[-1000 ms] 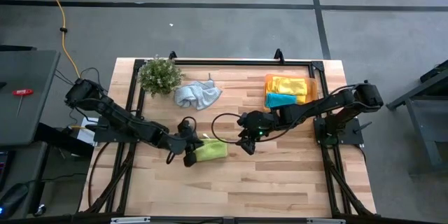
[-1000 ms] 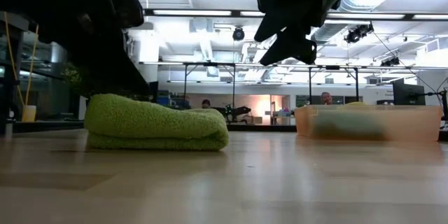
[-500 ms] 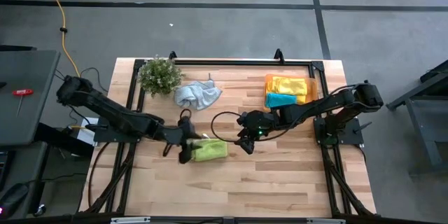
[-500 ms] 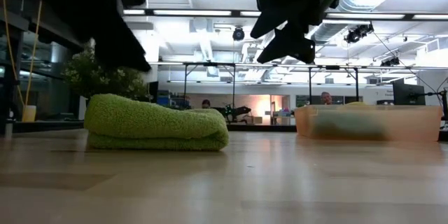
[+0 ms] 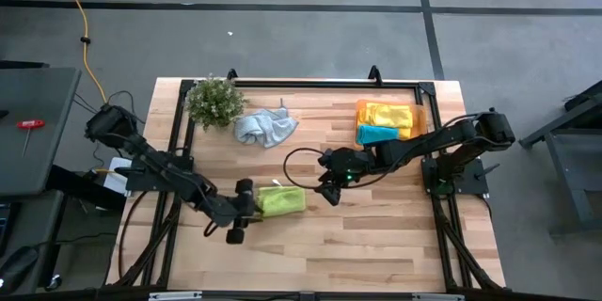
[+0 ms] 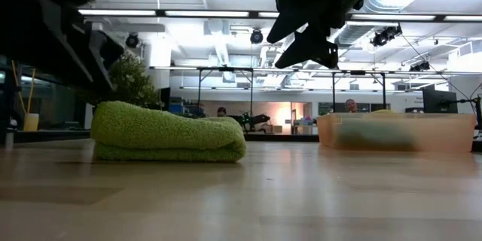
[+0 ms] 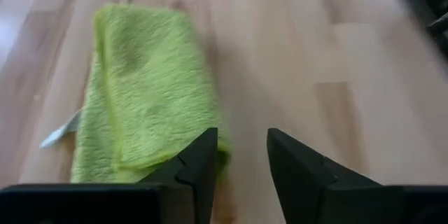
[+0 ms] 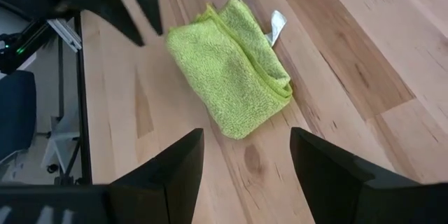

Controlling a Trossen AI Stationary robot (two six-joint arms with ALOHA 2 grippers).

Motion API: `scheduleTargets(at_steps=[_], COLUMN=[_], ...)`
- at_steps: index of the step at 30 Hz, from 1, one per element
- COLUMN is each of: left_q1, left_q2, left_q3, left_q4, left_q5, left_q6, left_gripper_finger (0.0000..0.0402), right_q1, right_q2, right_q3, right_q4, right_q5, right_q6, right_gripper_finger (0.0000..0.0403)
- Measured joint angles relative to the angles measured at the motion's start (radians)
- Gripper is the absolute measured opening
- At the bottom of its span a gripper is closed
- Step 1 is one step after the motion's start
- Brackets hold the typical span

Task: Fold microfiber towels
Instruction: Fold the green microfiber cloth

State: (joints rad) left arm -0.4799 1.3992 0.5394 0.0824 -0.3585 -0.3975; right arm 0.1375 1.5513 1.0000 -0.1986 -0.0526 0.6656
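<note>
A lime green microfiber towel (image 5: 282, 199) lies folded into a thick pad, flat on the wooden table near its middle. My left gripper (image 5: 246, 210) stands open just off the pad's left end; in the left wrist view the fingers (image 7: 241, 150) frame bare wood beside the towel's corner (image 7: 210, 147). My right gripper (image 5: 327, 191) hangs half open above the table to the right of the pad, with the towel (image 8: 231, 63) ahead of it. A crumpled pale grey-blue towel (image 5: 266, 127) lies at the far side.
An orange tray (image 5: 421, 118) at the far right holds a folded yellow towel (image 5: 386, 113) and a teal one (image 5: 376, 134). A small leafy plant (image 5: 214, 101) stands at the far left. Bare wood lies along the near edge.
My left gripper has moved off the left end of the green towel and swung toward the table's near edge, rolling as it went. The towel has stayed folded where it was. My right gripper has kept still.
</note>
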Motion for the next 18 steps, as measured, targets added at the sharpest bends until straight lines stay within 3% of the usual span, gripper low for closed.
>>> scheduleTargets(at_steps=[7,14,18], left_q1=[0.045,0.083,0.119], left_q2=[0.084,0.048,0.048], left_q3=[-0.001,0.0,0.0], left_q4=[-0.019,-0.067,-0.182], left_q5=[-0.03,-0.176,-0.109], left_q6=[0.012,0.104,0.146], left_gripper_finger=[0.0087,0.0074,0.0074], right_q1=[0.0,0.0,0.0], right_q2=[0.0,0.0,0.0], right_q3=[0.0,0.0,0.0], right_q4=[0.001,0.001,0.001], right_q5=[-0.005,-0.008,-0.008], right_q6=[0.026,0.06,0.06], right_gripper_finger=[0.0206,0.0206,0.0206])
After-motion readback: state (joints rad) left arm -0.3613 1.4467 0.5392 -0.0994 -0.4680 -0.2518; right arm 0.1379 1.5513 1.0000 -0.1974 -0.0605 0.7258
